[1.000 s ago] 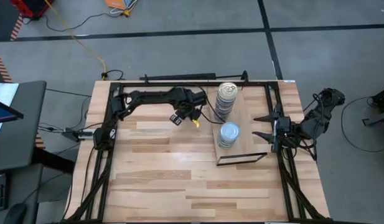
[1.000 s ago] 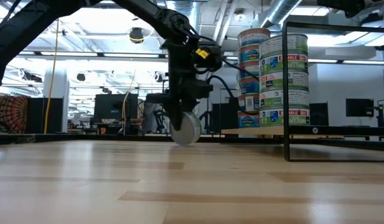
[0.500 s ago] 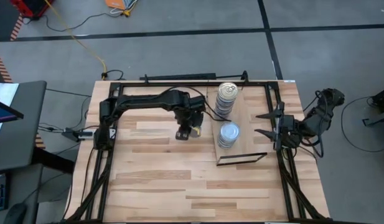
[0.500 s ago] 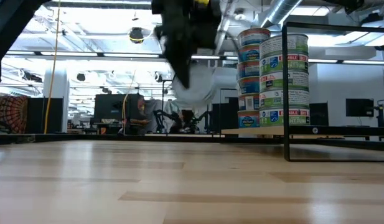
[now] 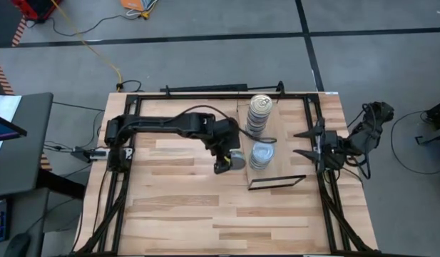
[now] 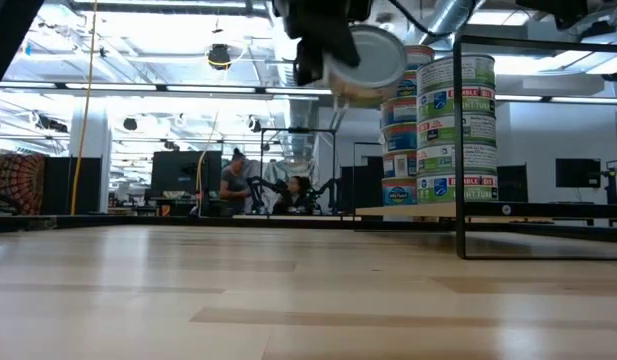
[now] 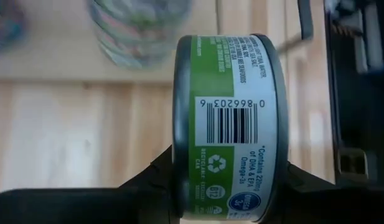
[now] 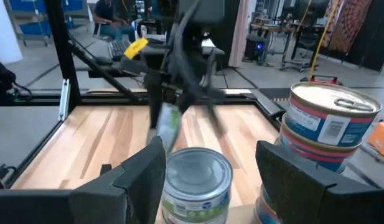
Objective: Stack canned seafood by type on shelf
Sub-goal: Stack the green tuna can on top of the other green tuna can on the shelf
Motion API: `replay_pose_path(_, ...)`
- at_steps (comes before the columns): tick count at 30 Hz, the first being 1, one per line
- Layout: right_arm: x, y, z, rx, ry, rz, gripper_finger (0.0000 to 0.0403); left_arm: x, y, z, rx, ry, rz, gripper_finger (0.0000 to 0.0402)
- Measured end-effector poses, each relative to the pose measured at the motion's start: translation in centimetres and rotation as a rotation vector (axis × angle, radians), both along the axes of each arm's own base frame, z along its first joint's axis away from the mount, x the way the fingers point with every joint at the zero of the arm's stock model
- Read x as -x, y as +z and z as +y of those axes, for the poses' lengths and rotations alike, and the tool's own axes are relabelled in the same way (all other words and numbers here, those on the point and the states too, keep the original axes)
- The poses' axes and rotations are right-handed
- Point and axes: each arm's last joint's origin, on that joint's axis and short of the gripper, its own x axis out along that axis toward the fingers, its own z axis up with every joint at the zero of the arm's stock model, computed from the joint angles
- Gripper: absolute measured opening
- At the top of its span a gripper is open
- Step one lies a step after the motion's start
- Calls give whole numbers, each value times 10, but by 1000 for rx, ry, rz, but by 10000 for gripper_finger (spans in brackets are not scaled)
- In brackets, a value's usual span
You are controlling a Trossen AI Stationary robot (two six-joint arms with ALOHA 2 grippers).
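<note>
My left gripper [image 5: 230,161] is shut on a green-labelled tin [image 7: 226,124] of canned seafood. It hangs high over the table [image 6: 368,62], just left of the silver-topped stack [image 5: 262,152]. That stack and the taller gold-topped stack [image 5: 259,107] stand on the shelf [image 5: 280,132], a pale board with a dark strip [image 5: 277,182] at its near end. Each stack rests on its bottom tin. My right gripper [image 8: 210,168] waits open at the shelf's right side [image 5: 305,143], with nothing between its fingers. My left gripper pinches the tin across its two flat ends [image 7: 177,174], one finger [image 7: 148,186] on each end. The fingers slant down from the table's left. The tin is lifted clear of the table and stands on edge, its labelled wall with the barcode [image 7: 232,121] facing the wrist camera.
A black frame [image 5: 205,96] runs around the tabletop [image 5: 177,207], whose left and near parts lie bare. The right arm [image 5: 362,132] is folded back past the table's right edge. People sit in the room beyond the far edge [image 6: 233,180].
My left gripper has risen from just above the table and gone toward the right and near edges, up to the silver-topped stack. Its wrist has rolled. The tin has come up from table height to the level of the stacks' tops and has turned with it.
</note>
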Motion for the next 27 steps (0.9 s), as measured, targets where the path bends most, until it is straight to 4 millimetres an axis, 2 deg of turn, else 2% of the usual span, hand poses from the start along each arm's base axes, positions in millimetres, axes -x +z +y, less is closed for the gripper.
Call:
replay_pose_path(7, -3, -8, 3, -34, -2, 9, 277, -5, 28, -6, 12, 119, -205, 130)
replay_pose_path(15, -2, -10, 4, -63, 63, 32, 277, -20, 45, -2, 46, 250, -431, 129)
replay_pose_path(21, -1, -11, 6, -62, 91, 36, 277, -27, 48, 2, 88, 366, -548, 129)
replay_pose_path(27, -2, -8, 6, -51, 94, 19, 277, -37, 30, 2, 208, 474, -615, 130)
